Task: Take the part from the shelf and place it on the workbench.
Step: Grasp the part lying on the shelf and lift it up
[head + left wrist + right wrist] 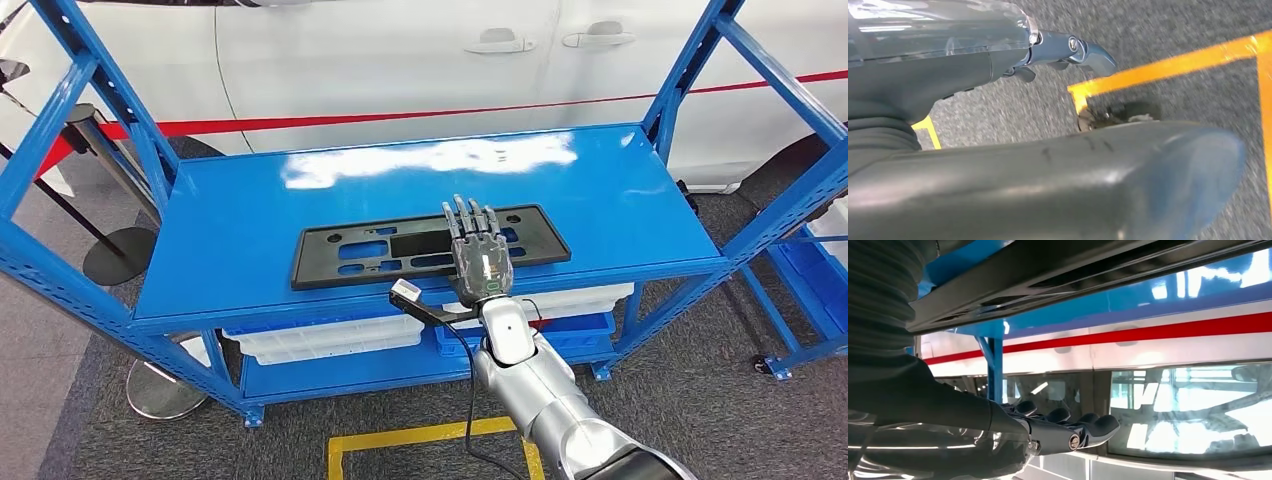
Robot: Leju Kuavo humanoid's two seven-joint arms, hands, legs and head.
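Observation:
The part point(360, 255) is a long, flat black plastic frame with cut-outs, lying near the front edge of the blue shelf point(240, 200). My right hand point(480, 258) is stretched out over the part's right half, fingers straight and pointing toward the back. In the right wrist view a gap shows between the part point(1048, 275) and my right hand point(1063, 427), which holds nothing. My left hand point(973, 65) hangs over grey carpet, fingers extended and empty.
White bins point(330, 340) and a blue bin point(565, 335) sit on the lower shelf level. A white car point(400, 50) stands behind the rack. Stanchion bases point(120, 255) are at the left, another blue rack point(810, 260) at the right, yellow floor tape point(420, 438) in front.

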